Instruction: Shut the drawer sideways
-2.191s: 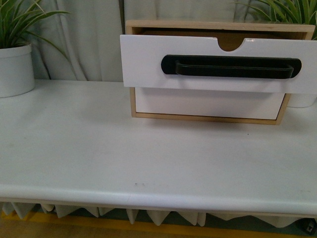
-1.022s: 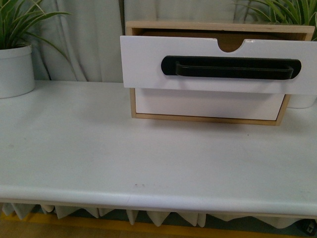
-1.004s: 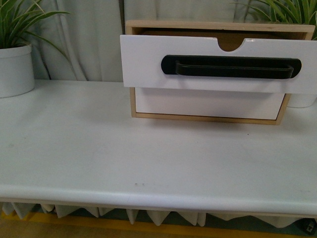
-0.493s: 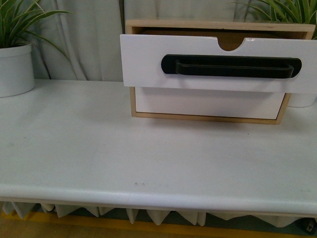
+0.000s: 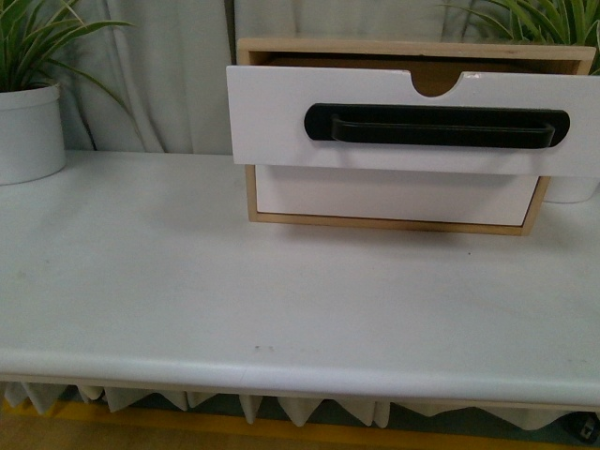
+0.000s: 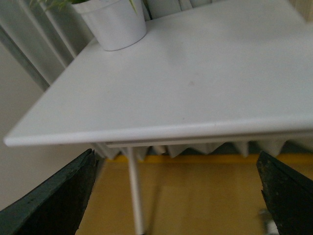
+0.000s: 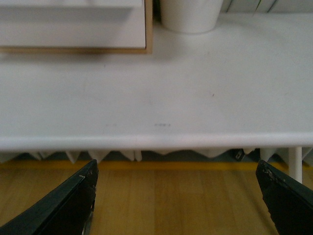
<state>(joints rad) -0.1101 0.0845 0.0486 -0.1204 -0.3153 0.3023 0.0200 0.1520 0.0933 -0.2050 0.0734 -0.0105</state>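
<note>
The drawer (image 5: 272, 117) has a white front, a long black bar handle (image 5: 437, 126) and a semicircular notch in its top edge. It stands pulled out of the light-wood cabinet (image 5: 412, 49) at the back of the white table (image 5: 281, 291). Neither arm shows in the front view. My left gripper (image 6: 178, 196) is open and empty, below the table's front left edge, over the wooden floor. My right gripper (image 7: 178, 200) is open and empty, below the table's front edge; the cabinet's lower corner (image 7: 148, 29) shows far ahead of it.
A plain white drawer (image 5: 394, 195) without a handle sits shut under the open one. A white plant pot (image 5: 28, 131) stands at the back left, also in the left wrist view (image 6: 115, 22). Another pot (image 7: 190, 14) stands right of the cabinet. A table leg (image 6: 134, 196) is near the left gripper.
</note>
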